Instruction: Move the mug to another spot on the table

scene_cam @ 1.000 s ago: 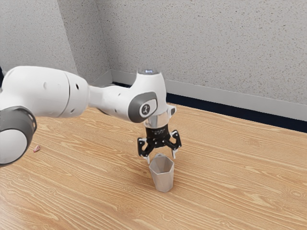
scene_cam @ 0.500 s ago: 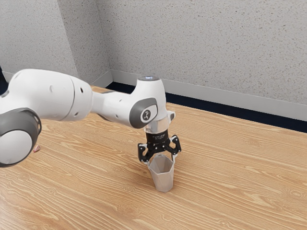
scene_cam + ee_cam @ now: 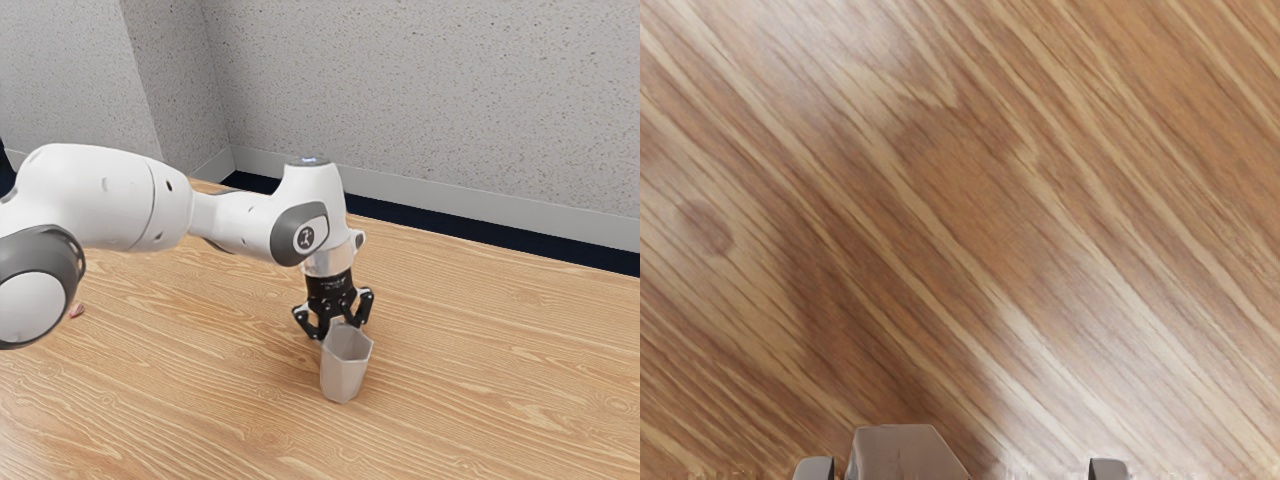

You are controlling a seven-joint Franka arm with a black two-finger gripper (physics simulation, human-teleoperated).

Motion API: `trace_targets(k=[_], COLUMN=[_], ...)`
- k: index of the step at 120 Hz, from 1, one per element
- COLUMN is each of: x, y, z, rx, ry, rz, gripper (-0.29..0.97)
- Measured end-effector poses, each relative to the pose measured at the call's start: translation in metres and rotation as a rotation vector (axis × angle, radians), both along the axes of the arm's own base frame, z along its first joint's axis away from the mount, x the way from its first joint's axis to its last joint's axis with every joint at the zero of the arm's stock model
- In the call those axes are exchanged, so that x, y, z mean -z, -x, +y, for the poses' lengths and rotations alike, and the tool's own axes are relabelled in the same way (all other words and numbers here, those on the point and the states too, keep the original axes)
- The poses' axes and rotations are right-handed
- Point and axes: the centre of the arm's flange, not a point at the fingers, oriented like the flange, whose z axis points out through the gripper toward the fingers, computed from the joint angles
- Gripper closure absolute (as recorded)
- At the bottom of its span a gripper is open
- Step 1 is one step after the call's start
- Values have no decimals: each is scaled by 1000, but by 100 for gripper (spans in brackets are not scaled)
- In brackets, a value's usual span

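Note:
A grey, faceted mug (image 3: 345,368) stands upright on the wooden table (image 3: 500,340), near the middle. My black gripper (image 3: 335,326) comes straight down onto the mug's rim, on the side toward the exterior view's left. Its fingers are partly drawn in, but it is not yet shut on the mug. In the wrist view a grey piece of the mug (image 3: 900,452) lies just under the hand, with one fingertip (image 3: 812,468) close beside it and the other fingertip (image 3: 1105,468) farther off. The mug's base rests on the table.
A small reddish object (image 3: 77,310) lies on the table at the exterior view's far left. Wood surface stretches around the mug on all sides. The table's back edge runs along a dark baseboard (image 3: 480,228) by the wall.
My hand has come down over the mug's rim and the fingers have drawn in from wide apart. The mug has shifted slightly toward the exterior view's right.

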Motion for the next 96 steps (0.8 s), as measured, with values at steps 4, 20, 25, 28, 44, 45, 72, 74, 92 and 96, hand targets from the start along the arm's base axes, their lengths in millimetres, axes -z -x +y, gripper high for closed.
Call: trace_targets(k=[4,20,25,28,44,45,72,74,92,96], x=[-1,-13,-20,-23,-29,-29,-35,-35,-38,-39], y=[0,1,1,1,2,2,5,7,18,20], z=[-1,-3,-3,-3,-4,-4,2,5,52,61], rx=[-11,-51,-63,-74,-125,-128,-174,-180,-251,-264], ry=[12,60,75,89,147,151,195,196,202,203], rz=[4,8,6,7,27,28,48,51,67,68], gripper=[51,52,52,52,58,58,59,59,59,60])
